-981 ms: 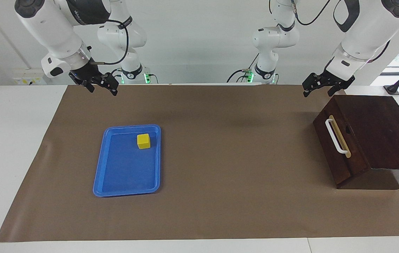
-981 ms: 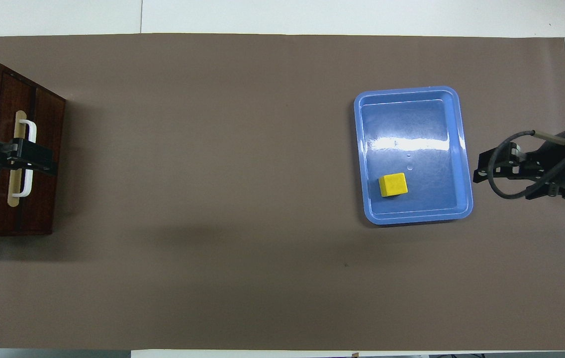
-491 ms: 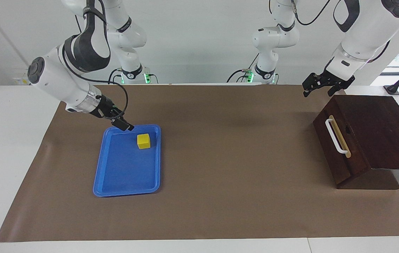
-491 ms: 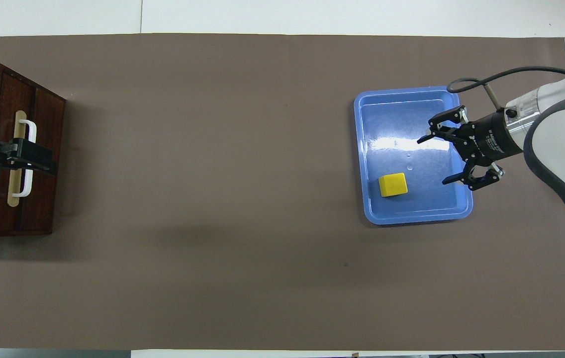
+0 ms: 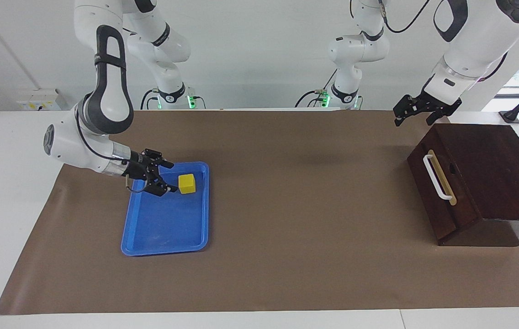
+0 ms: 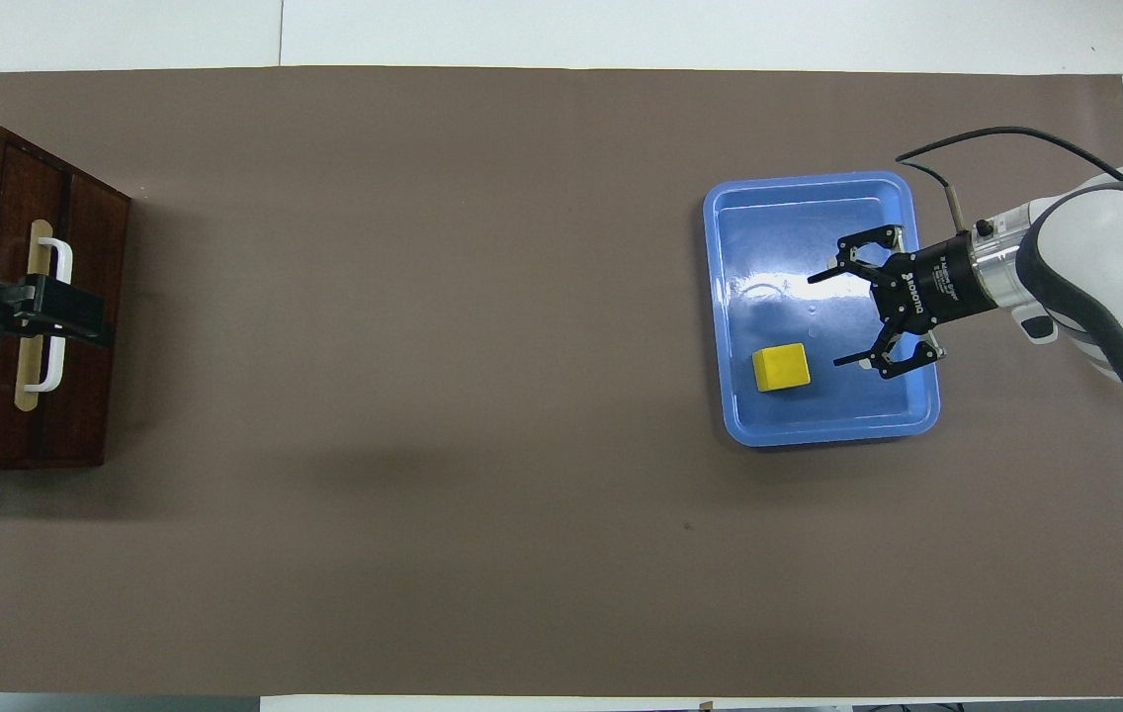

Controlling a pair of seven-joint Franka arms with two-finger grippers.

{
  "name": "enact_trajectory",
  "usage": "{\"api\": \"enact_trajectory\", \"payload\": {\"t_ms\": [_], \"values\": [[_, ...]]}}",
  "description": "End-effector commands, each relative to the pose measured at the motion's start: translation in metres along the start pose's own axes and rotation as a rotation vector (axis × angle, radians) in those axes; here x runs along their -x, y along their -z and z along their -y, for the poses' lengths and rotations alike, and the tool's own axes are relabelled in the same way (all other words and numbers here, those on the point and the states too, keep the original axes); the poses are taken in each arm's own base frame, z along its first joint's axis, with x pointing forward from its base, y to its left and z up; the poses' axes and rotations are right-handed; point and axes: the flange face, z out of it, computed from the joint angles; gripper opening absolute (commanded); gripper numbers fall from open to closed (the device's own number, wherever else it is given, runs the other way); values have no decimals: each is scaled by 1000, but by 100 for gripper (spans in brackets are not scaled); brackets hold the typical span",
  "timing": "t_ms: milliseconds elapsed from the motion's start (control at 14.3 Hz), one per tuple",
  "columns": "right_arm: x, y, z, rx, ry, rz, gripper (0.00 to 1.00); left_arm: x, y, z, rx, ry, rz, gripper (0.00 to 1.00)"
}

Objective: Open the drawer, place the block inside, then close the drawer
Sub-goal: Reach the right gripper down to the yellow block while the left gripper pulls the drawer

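Observation:
The yellow block lies in the blue tray, in the part nearest the robots. My right gripper hangs low over the tray, open, its fingers pointing sideways at the block. The block sits just off the tip of one finger, not between the two. The dark drawer is shut in its box at the left arm's end, with its white handle showing. My left gripper waits open, raised high over the drawer's handle.
A brown mat covers the table between the tray and the drawer box. White table edges frame the mat. A cable loops off the right wrist.
My right arm has swung down from high near the robots' end to low over the tray, its open fingers arriving beside the block. The left arm, block and drawer have not moved.

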Motion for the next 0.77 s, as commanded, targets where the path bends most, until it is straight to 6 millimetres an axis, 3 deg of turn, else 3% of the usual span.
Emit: {"api": "enact_trajectory", "payload": {"t_ms": [0, 140, 280, 421, 701], "values": [[-17, -14, -6, 25, -71, 86, 100, 6, 5, -3, -2, 26, -32, 100], [-34, -24, -15, 49, -101, 113, 100, 2, 4, -5, -12, 16, -73, 100], [-41, -32, -19, 55, -92, 116, 100, -7, -13, -1, -155, -30, -147, 100], [-47, -39, -21, 29, -72, 103, 100, -20, -50, -1, -252, -70, -183, 100], [-48, -53, -23, -12, -19, 104, 100, -61, -135, 27, -387, -120, -170, 100]]}}
